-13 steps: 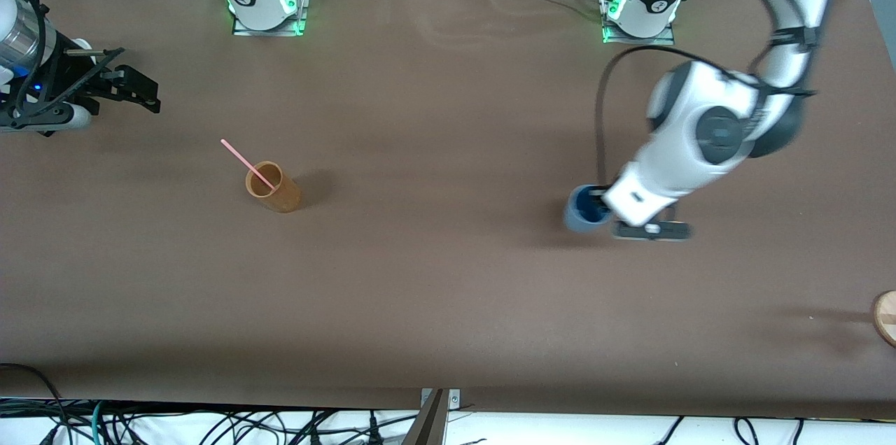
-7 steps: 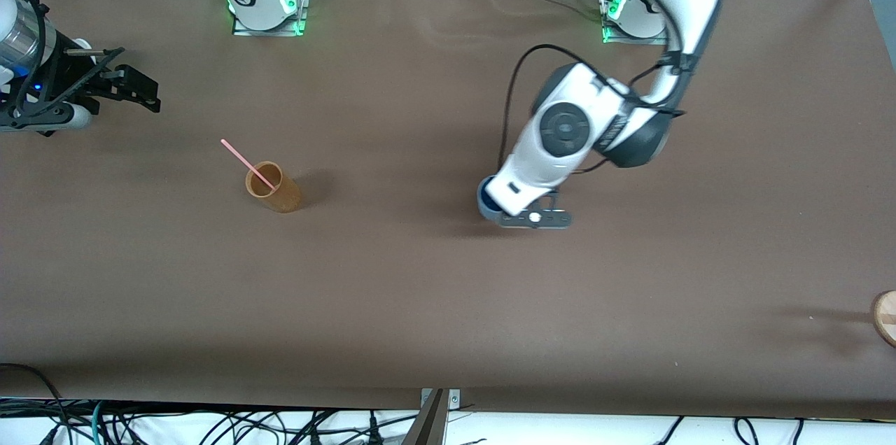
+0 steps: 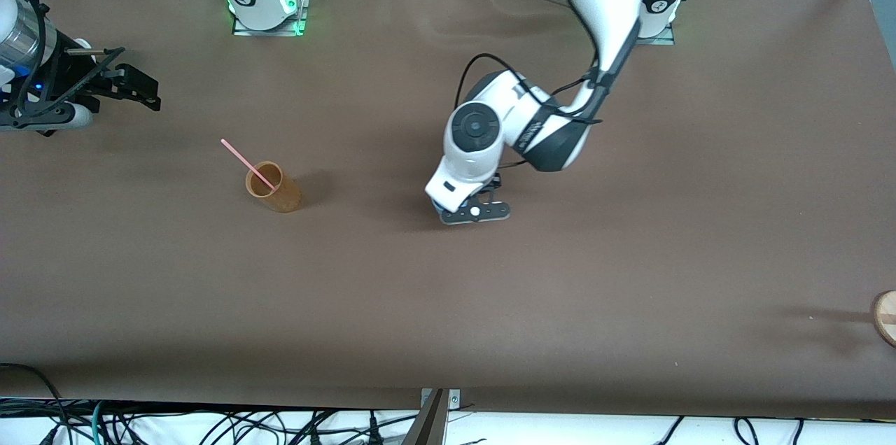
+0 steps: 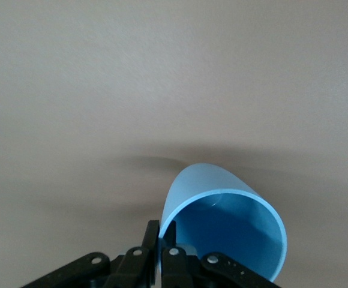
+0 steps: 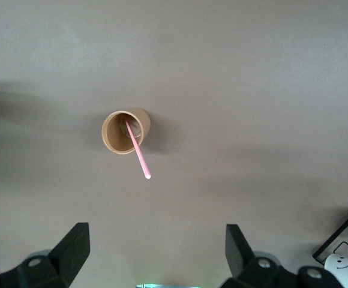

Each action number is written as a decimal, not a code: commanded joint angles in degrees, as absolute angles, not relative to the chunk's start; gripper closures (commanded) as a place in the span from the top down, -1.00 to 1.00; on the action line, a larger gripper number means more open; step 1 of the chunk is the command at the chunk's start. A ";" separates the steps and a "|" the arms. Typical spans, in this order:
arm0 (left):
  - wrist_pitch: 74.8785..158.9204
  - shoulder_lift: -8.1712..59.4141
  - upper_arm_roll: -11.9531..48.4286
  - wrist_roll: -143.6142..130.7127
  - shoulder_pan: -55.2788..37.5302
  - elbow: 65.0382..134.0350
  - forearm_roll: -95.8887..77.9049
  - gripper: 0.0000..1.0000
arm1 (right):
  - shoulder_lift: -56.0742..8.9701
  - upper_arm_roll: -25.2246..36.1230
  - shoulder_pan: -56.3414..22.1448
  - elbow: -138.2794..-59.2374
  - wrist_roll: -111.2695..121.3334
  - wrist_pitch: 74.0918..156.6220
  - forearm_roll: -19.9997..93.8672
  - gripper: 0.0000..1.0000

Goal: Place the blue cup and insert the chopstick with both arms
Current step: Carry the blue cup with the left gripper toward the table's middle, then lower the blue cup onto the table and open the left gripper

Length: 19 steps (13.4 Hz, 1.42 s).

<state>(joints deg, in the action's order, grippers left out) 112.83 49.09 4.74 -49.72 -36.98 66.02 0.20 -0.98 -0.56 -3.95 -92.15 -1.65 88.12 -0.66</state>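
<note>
Moved a long way, that left arm: over the last second it has swung from its own end of the table in toward the middle, carrying the blue cup [image 4: 222, 222] with it.

Starting at the right arm's end, the right gripper [image 3: 105, 85] waits over the table edge, its fingers [image 5: 72, 246] spread wide with nothing between them. Next along stands the tan cup [image 3: 273, 187], upright on the brown table [image 3: 448, 305], with the pink chopstick [image 3: 245, 162] leaning inside it and sticking out past the rim.

On to the middle, and the left gripper [image 3: 465, 210] hangs over the tabletop, well apart from the tan cup. Its jaws are pinched tight on the blue cup's rim, one finger inside and one outside, the cup hidden under the wrist from the front. At the left arm's end, a round wooden piece [image 3: 885, 317] peeks in at the edge.
</note>
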 commanded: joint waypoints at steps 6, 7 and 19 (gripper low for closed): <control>113.73 56.51 3.43 -58.09 -40.43 57.39 0.35 -1.00 | -0.79 0.09 -3.78 -91.32 -1.23 87.27 -1.41 1.00; 113.73 56.51 3.43 -57.83 -40.43 57.39 0.35 -1.00 | -0.79 0.09 -3.78 -91.32 -1.32 87.28 -1.41 1.00; 109.09 51.25 3.52 -46.43 -35.43 57.39 -3.52 1.00 | -1.14 -0.53 -5.36 -91.32 -2.02 86.75 -1.14 1.00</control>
